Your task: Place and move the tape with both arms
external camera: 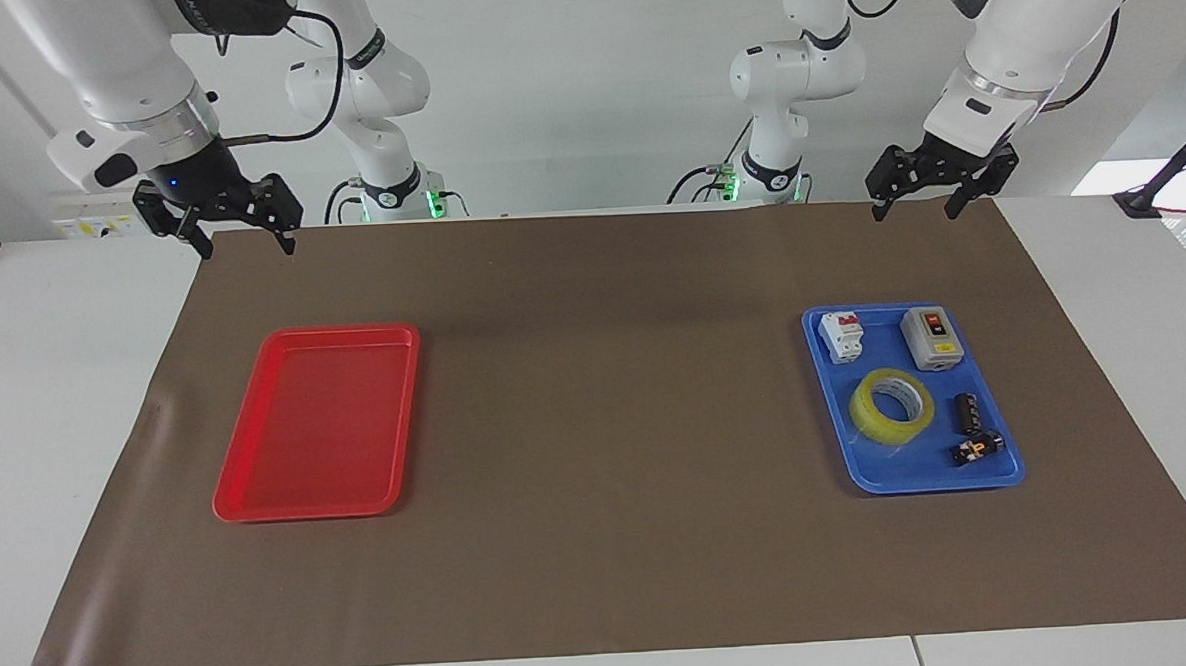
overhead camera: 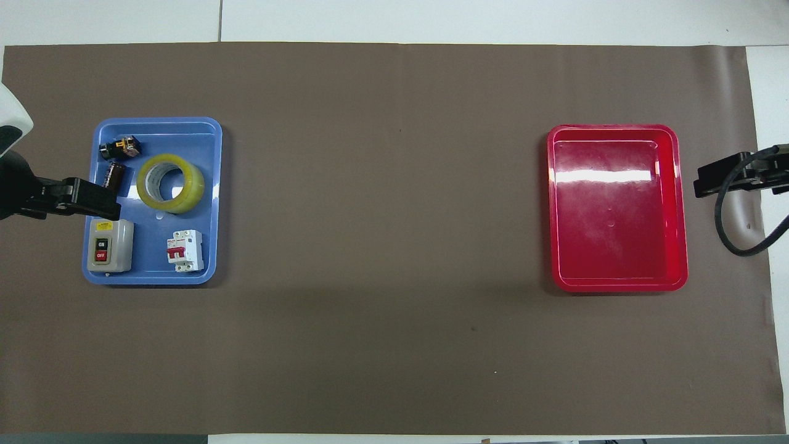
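Observation:
The yellow translucent tape roll (external camera: pixel 892 407) lies flat in the blue tray (external camera: pixel 919 471) at the left arm's end of the table. It also shows in the overhead view (overhead camera: pixel 171 183), in the middle of that tray (overhead camera: pixel 203 142). My left gripper (external camera: pixel 916 211) hangs open and empty, high in the air, apart from the tape. In the overhead view it (overhead camera: pixel 98 206) sits over the tray's outer rim. My right gripper (external camera: pixel 247 248) hangs open and empty, high above the mat near the red tray (external camera: pixel 317 425). It shows in the overhead view (overhead camera: pixel 709 179) beside that tray.
The blue tray also holds a grey switch box (overhead camera: pixel 110 245), a white breaker (overhead camera: pixel 185 250) and two small dark parts (overhead camera: pixel 114 174). The red tray (overhead camera: pixel 616 246) is empty. A brown mat (overhead camera: pixel 382 246) covers the table. The bases of my two white arms (external camera: pixel 383 112) stand at the robots' side.

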You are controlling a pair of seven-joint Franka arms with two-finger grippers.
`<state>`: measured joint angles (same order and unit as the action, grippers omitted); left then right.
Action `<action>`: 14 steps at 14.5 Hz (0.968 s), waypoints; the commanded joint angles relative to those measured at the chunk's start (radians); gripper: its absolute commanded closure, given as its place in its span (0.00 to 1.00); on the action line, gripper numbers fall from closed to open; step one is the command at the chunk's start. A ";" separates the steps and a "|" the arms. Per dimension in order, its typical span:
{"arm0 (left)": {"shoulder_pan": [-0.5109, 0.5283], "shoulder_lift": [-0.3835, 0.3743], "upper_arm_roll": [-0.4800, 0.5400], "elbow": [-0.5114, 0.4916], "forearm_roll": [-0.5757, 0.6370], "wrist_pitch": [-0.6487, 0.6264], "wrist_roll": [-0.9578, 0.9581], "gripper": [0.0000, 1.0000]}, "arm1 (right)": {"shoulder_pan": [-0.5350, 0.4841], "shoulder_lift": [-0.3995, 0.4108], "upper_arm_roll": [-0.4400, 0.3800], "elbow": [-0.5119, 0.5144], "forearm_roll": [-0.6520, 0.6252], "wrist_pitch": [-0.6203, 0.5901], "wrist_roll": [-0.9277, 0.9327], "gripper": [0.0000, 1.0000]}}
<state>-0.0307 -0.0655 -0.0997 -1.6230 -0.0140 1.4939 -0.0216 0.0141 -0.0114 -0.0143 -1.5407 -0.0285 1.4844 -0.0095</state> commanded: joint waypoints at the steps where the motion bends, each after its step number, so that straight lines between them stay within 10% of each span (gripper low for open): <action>1: -0.008 -0.007 0.009 -0.006 -0.018 -0.003 0.002 0.00 | -0.017 -0.019 0.008 -0.022 0.007 0.005 -0.020 0.00; 14: -0.009 -0.014 0.014 -0.012 -0.018 -0.001 -0.006 0.00 | -0.017 -0.019 0.008 -0.022 0.007 0.005 -0.024 0.00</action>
<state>-0.0322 -0.0657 -0.0998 -1.6227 -0.0140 1.4941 -0.0225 0.0141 -0.0115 -0.0143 -1.5409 -0.0285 1.4844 -0.0095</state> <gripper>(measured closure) 0.000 0.000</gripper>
